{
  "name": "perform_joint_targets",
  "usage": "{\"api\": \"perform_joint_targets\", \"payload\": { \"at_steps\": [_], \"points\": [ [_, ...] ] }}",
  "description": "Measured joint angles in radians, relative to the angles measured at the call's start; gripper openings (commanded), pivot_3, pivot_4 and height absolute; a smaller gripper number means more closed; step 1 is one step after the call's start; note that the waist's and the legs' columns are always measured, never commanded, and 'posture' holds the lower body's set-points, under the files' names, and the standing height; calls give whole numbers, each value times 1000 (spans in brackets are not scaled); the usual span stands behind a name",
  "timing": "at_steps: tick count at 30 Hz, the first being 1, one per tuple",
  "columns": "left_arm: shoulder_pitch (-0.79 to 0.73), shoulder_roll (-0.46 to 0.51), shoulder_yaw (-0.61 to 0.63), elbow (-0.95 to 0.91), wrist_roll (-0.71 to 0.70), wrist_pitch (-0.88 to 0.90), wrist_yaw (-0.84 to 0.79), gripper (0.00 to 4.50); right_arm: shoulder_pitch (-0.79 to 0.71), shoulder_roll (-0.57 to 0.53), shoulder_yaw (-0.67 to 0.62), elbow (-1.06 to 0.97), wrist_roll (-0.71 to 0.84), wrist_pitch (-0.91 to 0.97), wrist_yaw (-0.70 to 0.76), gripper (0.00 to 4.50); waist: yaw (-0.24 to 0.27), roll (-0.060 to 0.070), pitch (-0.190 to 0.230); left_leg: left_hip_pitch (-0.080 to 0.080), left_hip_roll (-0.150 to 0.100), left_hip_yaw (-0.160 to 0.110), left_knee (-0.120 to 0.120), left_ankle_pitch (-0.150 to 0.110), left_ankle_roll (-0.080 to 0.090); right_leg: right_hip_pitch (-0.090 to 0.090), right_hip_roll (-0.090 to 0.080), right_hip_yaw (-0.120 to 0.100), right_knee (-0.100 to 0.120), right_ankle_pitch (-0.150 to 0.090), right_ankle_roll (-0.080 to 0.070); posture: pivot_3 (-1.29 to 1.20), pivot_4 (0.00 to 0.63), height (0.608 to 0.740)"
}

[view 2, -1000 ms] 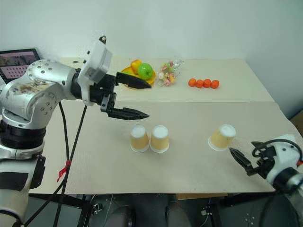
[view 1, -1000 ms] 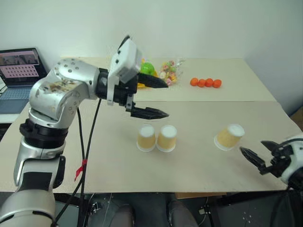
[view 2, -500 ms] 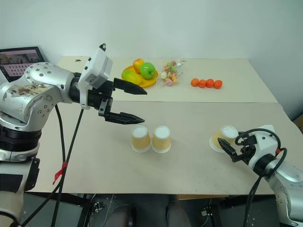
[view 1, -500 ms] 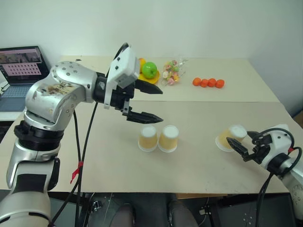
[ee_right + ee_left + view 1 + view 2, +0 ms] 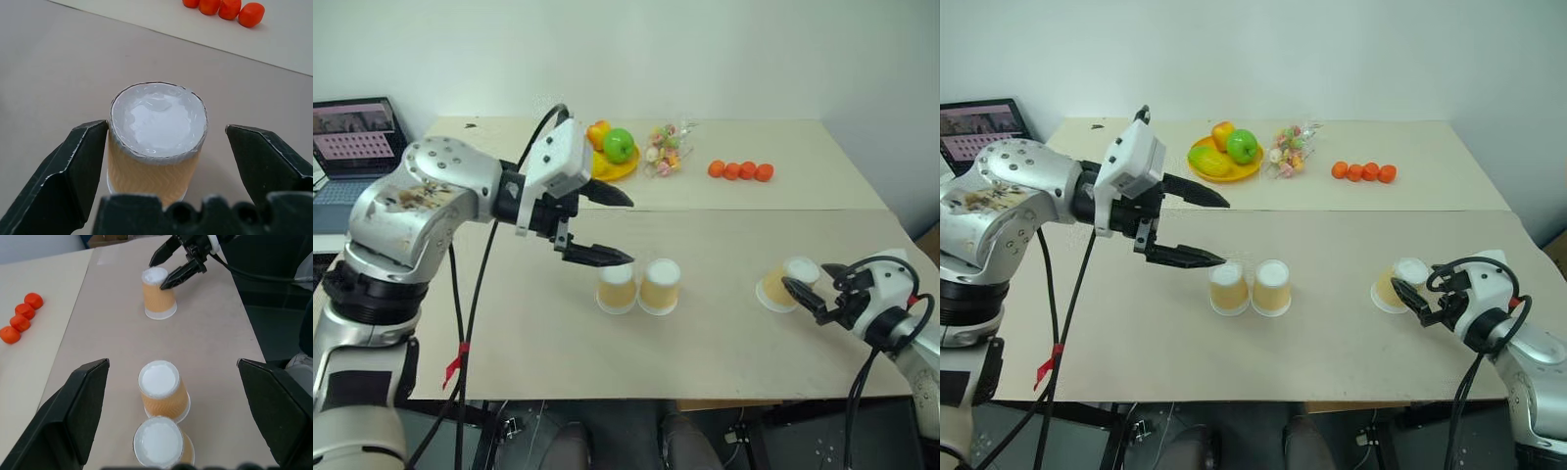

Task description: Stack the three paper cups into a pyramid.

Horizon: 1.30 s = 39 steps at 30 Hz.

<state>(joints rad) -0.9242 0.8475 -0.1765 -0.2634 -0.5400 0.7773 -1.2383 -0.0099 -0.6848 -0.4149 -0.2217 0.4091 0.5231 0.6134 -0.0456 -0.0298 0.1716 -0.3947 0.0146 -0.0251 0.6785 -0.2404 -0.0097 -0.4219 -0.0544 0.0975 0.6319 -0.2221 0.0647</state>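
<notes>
Two paper cups [image 5: 617, 289] [image 5: 660, 286] stand upside down, side by side and touching, at the table's middle. The third paper cup [image 5: 781, 285] stands upside down, apart on the right. My right gripper [image 5: 166, 126] is open, one finger on each side of this cup near its top; in the right wrist view a small gap remains only on the right side. My left gripper [image 5: 631, 230] hangs open above and just left of the pair, its lower fingertip over the left cup. The left wrist view looks along the pair [image 5: 164, 391] toward the third cup [image 5: 159, 296].
At the back of the table [image 5: 529, 333] lie a yellow plate of fruit [image 5: 607, 157], a bag of sweets [image 5: 666, 149] and a row of small orange fruits [image 5: 736, 170]. A laptop [image 5: 352, 147] sits on the far left. Black cables hang from the left arm.
My right gripper has come forward from the table's front right edge and now straddles the third cup. My left gripper has drifted left and down a little. The cups have not moved.
</notes>
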Motion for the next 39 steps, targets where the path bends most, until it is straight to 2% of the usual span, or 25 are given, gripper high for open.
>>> {"api": "perform_joint_targets", "payload": {
  "at_steps": [1, 3, 5, 13, 18, 22, 26, 28, 34, 39],
  "points": [
    [5, 4, 0, 0, 4, 0, 1, 4500, -11, 0, 9, 12, -3, -1, 3, 3791, 1, 0, 0, 0, 0, 0, 0, 0, 0, 0, 0, 0, 0, 0, 0, 0, 150, 734],
    [5, 8, 0, -4, 7, 0, 2, 4500, -26, 0, 21, 27, -7, -6, 13, 3095, 2, 0, 0, 0, 0, 0, 0, 0, 0, 0, 0, 0, 0, 0, 0, 0, 150, 734],
    [5, 9, 0, -6, 9, 0, 2, 4500, -37, 0, 29, 38, -13, -13, 17, 2684, 2, 0, 0, 0, 0, 0, 0, 0, 0, 0, 0, 0, 0, 0, 0, 0, 150, 734],
    [10, 32, 0, -8, 9, 11, 1, 4500, -60, -19, 48, 50, -22, -21, 29, 2665, 2, 0, 0, -1, 0, 0, 0, 0, 0, 0, 0, 0, 0, 0, 0, 0, 150, 734],
    [94, 83, 28, 2, 10, 5, 0, 4500, -147, -108, 50, 8, 8, 81, 36, 2665, -8, 1, 1, 1, 0, 1, 0, 0, 0, 0, 0, 1, 1, 0, 0, 0, 150, 734],
    [309, 151, 90, -6, 20, -54, -33, 4500, -296, -252, 76, -37, 40, 250, 45, 2665, -20, 4, 2, 2, 1, 1, -1, 0, 0, -1, 0, 1, 1, 2, -5, 0, 150, 734],
    [484, 173, 168, -58, -12, -83, -51, 4500, -492, -289, 121, -63, 140, 370, 103, 2665, -18, 1, 4, 0, 2, 0, -1, 0, 0, -1, 0, -1, 0, 2, -6, 0, 150, 734],
    [516, 171, 190, -75, -12, -102, -39, 4500, -572, -309, 150, -73, 179, 412, 128, 2665, -15, 1, 5, 0, 2, -1, -1, 0, 0, -1, 0, -2, 0, 2, -7, 0, 150, 734],
    [613, 151, 190, -118, 50, -162, 48, 4500, -846, -279, 266, 19, 285, 605, 179, 2665, 0, 0, 5, -2, 1, 0, -1, 0, 0, -3, 0, -2, -1, 4, -9, 0, 150, 734],
    [605, 106, 180, -121, 67, -188, 91, 4500, -934, -204, 383, -3, 320, 644, 209, 2665, 2, 0, 5, -4, 2, -1, -1, 0, 0, -4, 0, -3, -1, 4, -9, 0, 150, 734]
  ]
}}
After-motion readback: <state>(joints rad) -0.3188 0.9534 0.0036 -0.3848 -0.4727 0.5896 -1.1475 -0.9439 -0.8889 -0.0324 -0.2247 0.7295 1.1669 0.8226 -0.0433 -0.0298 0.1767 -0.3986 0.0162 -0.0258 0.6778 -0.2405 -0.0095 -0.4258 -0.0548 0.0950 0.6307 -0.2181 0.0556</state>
